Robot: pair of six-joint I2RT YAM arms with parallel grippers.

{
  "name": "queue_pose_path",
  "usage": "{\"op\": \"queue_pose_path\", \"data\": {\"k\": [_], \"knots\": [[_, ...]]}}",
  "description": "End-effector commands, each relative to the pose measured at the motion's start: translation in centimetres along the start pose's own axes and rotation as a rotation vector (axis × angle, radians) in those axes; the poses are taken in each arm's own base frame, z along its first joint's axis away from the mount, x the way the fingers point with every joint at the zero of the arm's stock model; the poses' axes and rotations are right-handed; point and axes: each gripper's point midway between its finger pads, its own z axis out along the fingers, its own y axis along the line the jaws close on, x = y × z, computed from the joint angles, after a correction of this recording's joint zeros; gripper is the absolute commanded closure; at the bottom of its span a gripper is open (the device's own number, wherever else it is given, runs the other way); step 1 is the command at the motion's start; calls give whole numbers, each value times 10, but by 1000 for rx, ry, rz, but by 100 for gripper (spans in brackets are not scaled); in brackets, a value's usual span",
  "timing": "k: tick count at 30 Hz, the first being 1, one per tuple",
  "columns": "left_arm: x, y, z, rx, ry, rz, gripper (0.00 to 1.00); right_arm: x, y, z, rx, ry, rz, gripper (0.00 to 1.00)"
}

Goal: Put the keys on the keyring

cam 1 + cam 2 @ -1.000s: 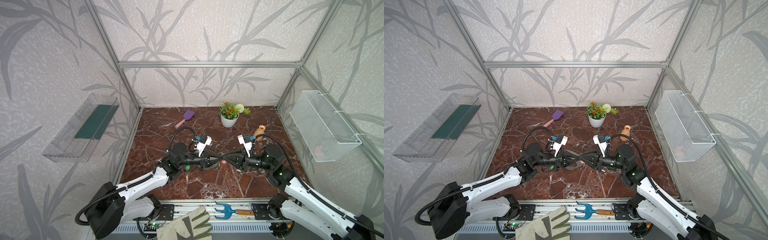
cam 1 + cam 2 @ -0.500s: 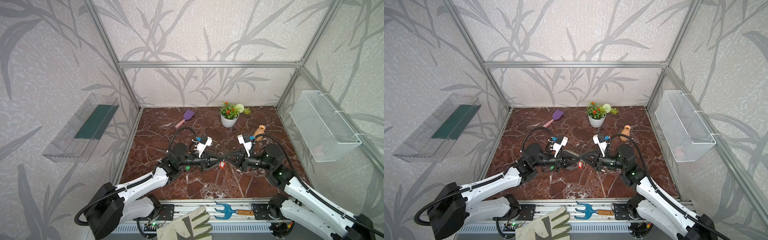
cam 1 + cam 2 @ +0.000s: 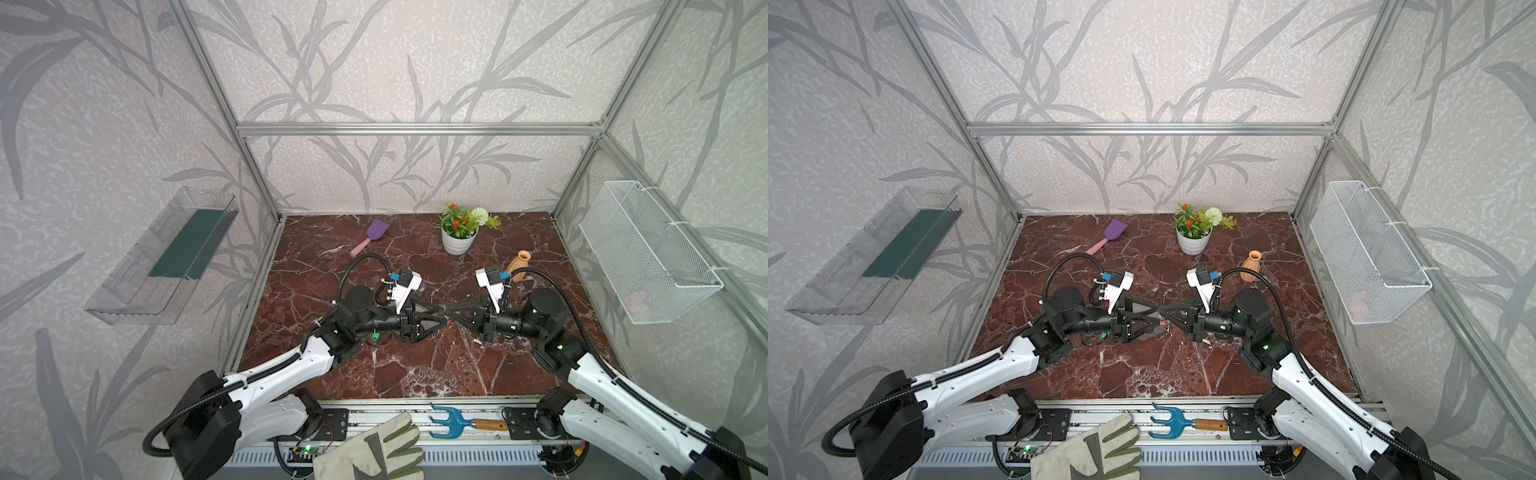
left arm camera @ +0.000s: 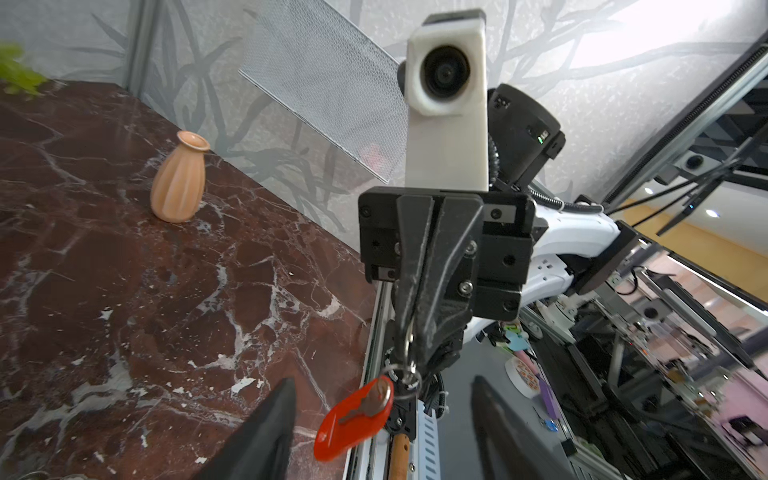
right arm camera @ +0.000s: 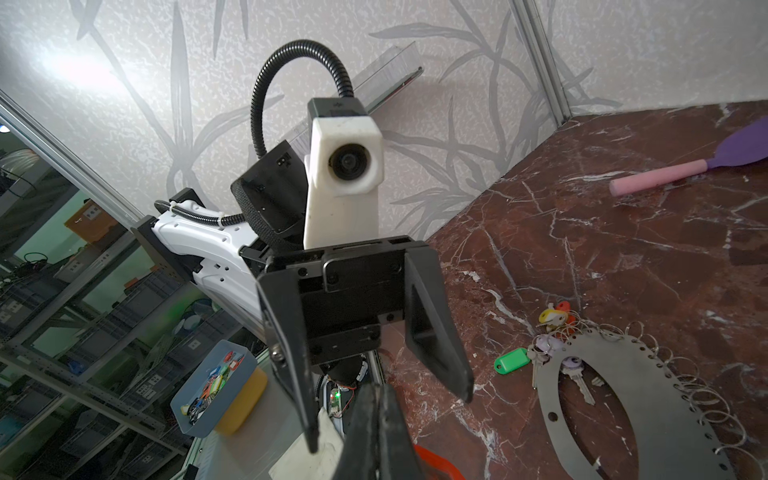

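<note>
1. Nearest, past the front edge of the desk (image 3: 415, 374) and well apart from the keyring (image 5: 648, 399): glove (image 3: 374, 453) and blue hand fork (image 3: 451, 422) on the rail. Neither was in play.
2. Right gripper (image 4: 411, 353): jaws together, clamped on a small silver ring (image 4: 409, 374). The red key (image 4: 353, 419) hung free from that ring, off the desk, over or just beside the keyring's edge. Exact overlap could not be told.
3. Left gripper (image 3: 444, 316): jaws wide apart, holding nothing, tips facing the right gripper well above the keyring. The red key appeared to hang between them.
4. The keyring lay flat and loose on the desk, nothing pinning it. Green key (image 5: 513, 360), yellow key (image 5: 550, 314) and lilac key (image 5: 544, 344) were bunched at one end of it. Whether they were hooked on could not be told.
5. Beyond the keyring, well apart: vase (image 3: 519, 264), flower pot (image 3: 458, 243), purple spatula (image 3: 372, 235).
6. Risks, as judged:
   - The thin ring could slip or twist in the tip pinch, dropping the red key.
   - The dangling key could swing and miss a keyring loop.
   - The unpinned keyring could slide if pushed.
   - The two sets of tips were very close, so they could clash.
   - The bunched keys could get knocked.
</note>
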Motion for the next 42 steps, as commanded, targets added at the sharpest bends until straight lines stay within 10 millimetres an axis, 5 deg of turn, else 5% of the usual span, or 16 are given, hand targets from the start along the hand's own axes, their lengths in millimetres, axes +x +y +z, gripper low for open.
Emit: {"op": "queue_pose_path", "data": {"k": [1, 6, 12, 20, 27, 32, 42], "knots": [[-10, 18, -27, -193, -100, -33, 1, -7, -6, -2, 14, -47, -37, 100], [-24, 39, -78, -462, -195, -109, 1, -6, -18, -3, 31, -76, -37, 100], [-3, 83, -105, -766, -98, -136, 1, 4, -45, -2, 125, -69, -72, 100], [22, 126, -89, -914, 137, -176, 3, 20, -73, -4, 213, -63, -99, 100], [28, 176, -93, -1148, 251, -222, 29, 32, -91, -8, 283, -59, -76, 100], [38, 205, -72, -1179, 360, -286, 43, 36, -98, -9, 311, -56, -53, 100], [55, 236, -44, -1154, 414, -318, 48, 45, -122, -20, 439, -64, -25, 100]]}}
